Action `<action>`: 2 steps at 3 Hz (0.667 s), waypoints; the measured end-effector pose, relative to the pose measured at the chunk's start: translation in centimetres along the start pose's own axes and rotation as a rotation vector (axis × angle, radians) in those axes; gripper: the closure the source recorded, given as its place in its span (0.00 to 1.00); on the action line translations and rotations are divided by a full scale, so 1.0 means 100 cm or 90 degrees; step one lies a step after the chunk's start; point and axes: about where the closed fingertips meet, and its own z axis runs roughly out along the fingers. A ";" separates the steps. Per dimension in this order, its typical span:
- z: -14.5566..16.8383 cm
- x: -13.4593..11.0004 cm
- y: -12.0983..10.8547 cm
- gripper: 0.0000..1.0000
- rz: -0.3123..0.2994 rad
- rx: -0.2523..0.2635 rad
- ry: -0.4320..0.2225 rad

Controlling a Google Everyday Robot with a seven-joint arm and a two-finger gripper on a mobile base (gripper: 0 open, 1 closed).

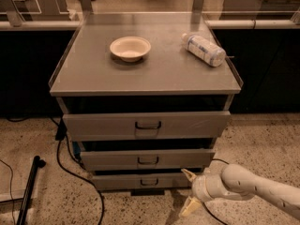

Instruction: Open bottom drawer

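Observation:
The bottom drawer [140,181] is the narrowest grey front, lowest on the grey metal cabinet, with a small dark pull handle [149,182]. It sits nearly flush, a dark gap above it. My gripper [187,191] is at the lower right, just right of the drawer's front and low near the floor. Its two pale fingers are spread apart, one fingertip [188,175] up by the drawer's right end, the other down near the floor. It holds nothing. The white arm [253,186] comes in from the right edge.
Above are the mid-sized drawer [147,159] and the widest top drawer [147,124]. A cream bowl [130,48] and a lying plastic bottle [204,49] rest on the cabinet top. Black cables [70,165] and a dark pole [29,189] lie on the floor at left.

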 end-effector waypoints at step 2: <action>0.053 0.069 -0.009 0.00 0.046 -0.032 -0.128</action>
